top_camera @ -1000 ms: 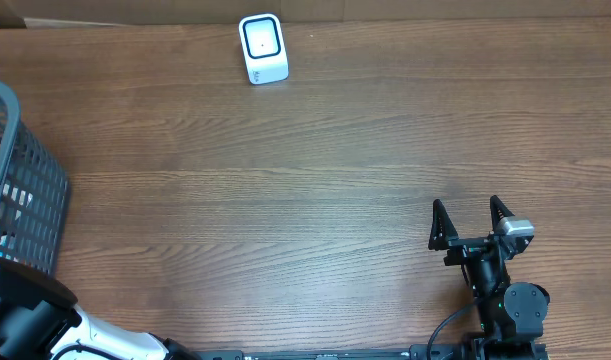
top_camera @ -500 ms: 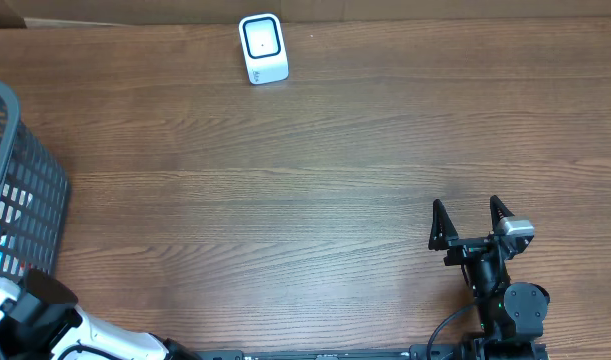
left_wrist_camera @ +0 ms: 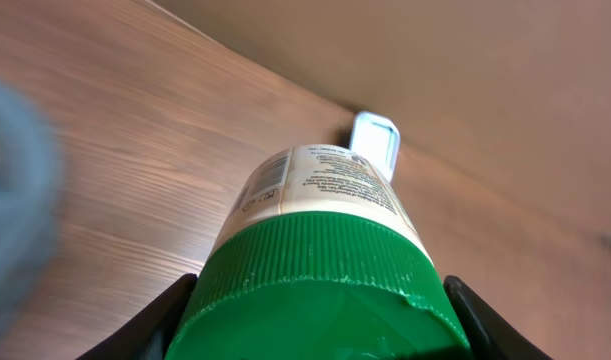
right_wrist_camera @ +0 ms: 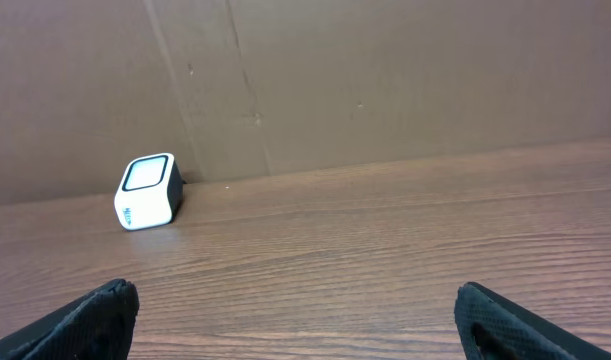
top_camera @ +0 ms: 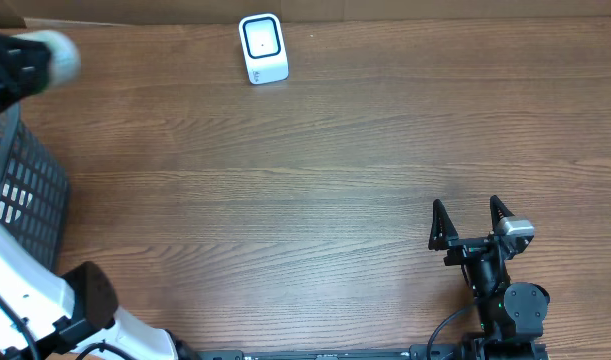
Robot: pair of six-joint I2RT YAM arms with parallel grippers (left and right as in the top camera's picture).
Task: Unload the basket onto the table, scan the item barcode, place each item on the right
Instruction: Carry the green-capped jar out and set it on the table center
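Since the earlier frame, the left pincer [left_wrist_camera: 320, 325] has swung from the 7 o'clock corner up to 10 o'clock, above the basket [top_camera: 25, 200]; the right pincer [top_camera: 472, 222] is unchanged. Left pincer is clenched on a bottle [left_wrist_camera: 320, 205] at its green cap [left_wrist_camera: 315, 285], barcode label facing up toward the wrist camera, not toward the scanner [top_camera: 263, 48], which stands at 12 o'clock on the counter [top_camera: 315, 180]. Right pincer sits released at 4 o'clock, jaws wide, holding nothing.

Open table [top_camera: 315, 180] surface runs between the basket [top_camera: 30, 200] at the left edge and the scanner [top_camera: 262, 48] at the far edge.
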